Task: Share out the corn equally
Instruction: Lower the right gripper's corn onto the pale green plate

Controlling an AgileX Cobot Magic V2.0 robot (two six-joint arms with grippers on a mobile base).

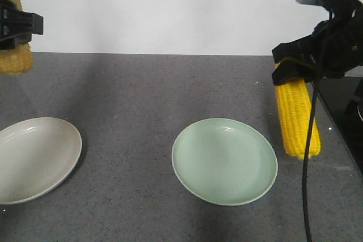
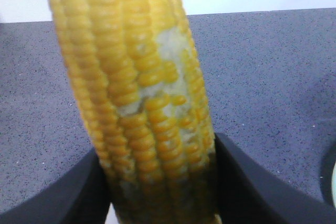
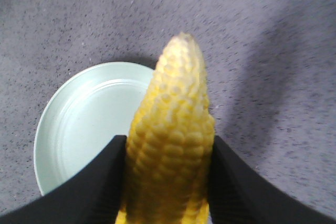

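Your right black pincer grips a bright yellow cob of corn with neat kernel rows, hanging long axis near vertical below the jaws, just beside the pale green round plate. Your left black pincer clamps a second yellow cob with a bare patch of missing kernels, also roughly upright, above the beige round plate. Beneath both lies a speckled grey countertop against a plain white wall.

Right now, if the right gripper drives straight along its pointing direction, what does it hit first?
Probably the grey tabletop, just beside the green plate. The right gripper is clamped on a corn cob whose tip leads, near the plate's rim. Depth is unclear, so the rim may be touched.
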